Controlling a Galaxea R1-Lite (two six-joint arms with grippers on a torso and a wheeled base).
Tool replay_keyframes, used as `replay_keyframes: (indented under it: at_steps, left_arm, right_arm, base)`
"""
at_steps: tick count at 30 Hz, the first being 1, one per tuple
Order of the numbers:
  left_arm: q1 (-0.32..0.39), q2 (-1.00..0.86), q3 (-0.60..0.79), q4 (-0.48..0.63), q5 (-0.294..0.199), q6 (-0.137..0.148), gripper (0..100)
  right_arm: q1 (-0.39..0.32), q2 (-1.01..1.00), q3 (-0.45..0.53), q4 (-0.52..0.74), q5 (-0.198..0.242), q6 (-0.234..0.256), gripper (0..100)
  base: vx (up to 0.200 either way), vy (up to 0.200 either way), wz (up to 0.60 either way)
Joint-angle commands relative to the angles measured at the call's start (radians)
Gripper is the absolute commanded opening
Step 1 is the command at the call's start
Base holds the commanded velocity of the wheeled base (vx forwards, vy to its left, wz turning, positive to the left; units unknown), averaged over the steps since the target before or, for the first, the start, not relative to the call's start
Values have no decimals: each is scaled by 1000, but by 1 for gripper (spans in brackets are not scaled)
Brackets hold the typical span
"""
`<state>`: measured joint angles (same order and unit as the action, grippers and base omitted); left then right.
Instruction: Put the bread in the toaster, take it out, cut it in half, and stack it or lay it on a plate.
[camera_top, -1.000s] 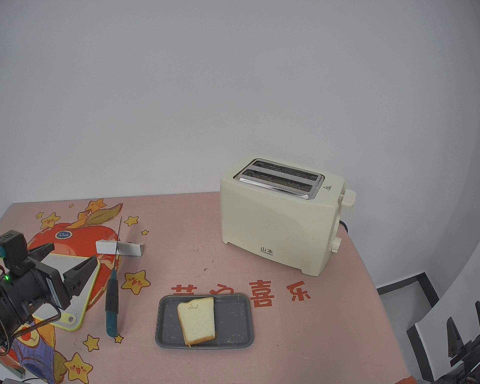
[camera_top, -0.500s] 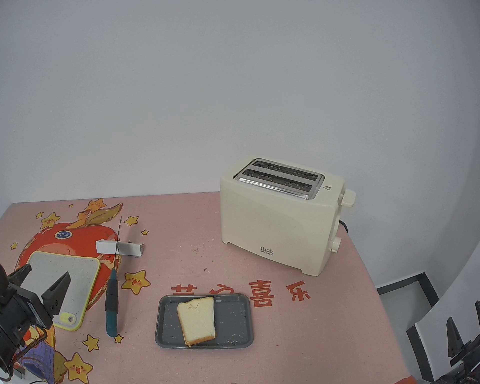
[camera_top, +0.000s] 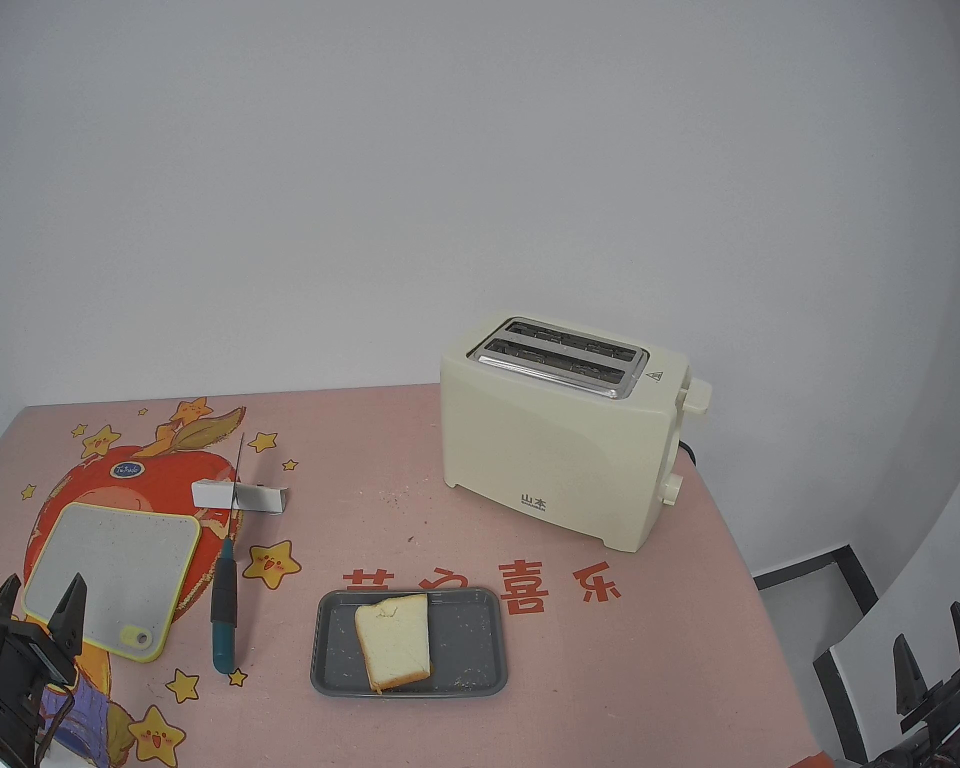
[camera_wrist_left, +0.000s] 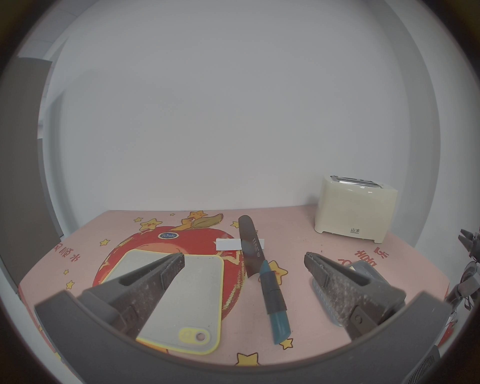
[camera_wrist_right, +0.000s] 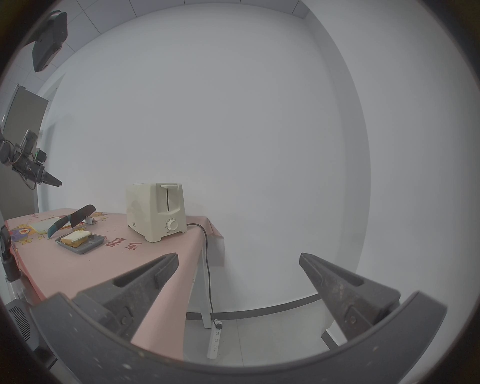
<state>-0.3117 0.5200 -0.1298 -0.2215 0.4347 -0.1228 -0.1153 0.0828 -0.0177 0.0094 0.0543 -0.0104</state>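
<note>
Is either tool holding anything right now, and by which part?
Nothing is held. The left tool and the right tool are both open and empty; the knife lies apart from both.

Pink table (camera_top: 620, 680) carries toaster (camera_top: 560, 440), tray (camera_top: 472, 640), cutting board (camera_top: 115, 570) and knife (camera_top: 224, 600).

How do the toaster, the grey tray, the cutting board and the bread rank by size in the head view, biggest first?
1. toaster, clearly largest
2. cutting board and grey tray: they look about alike, so I can't rank them
3. bread, smallest
</note>
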Motion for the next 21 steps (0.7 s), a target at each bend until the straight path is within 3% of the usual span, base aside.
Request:
replay_keyframes:
  at_steps: [1,5,10,13,14,16,18,19,21]
  left_arm:
    - [56,-103,55,2,1,2,100]
    - [88,-152,95,5,1,5,100]
    - [174,-321,125,165,-5,37,100]
    - [177,-391,118,192,-31,54,100]
    - [177,-416,119,191,-63,78,100]
    - [177,-420,125,171,-146,91,100]
    - [177,-420,125,169,-155,89,100]
    - [180,-420,130,169,-349,66,100]
    - [178,-420,130,185,-386,77,100]
  right_arm:
    - [-1,2,16,0,-1,0,100]
    - [0,2,16,0,1,0,100]
    - [0,2,16,0,1,0,100]
    - [0,2,16,1,1,0,100]
    - [0,2,16,0,1,0,100]
    - [-1,2,16,0,-1,0,100]
    - [-1,2,16,0,-1,0,100]
    - [0,2,16,0,1,0,100]
    - [0,2,16,0,-1,0,100]
  base:
    - [0,0,0]
    - [0,0,0]
    - [0,0,0]
    - [0,0,0]
    - [0,0,0]
    - [0,0,0]
    - [0,0,0]
    - [0,0,0]
    - [0,0,0]
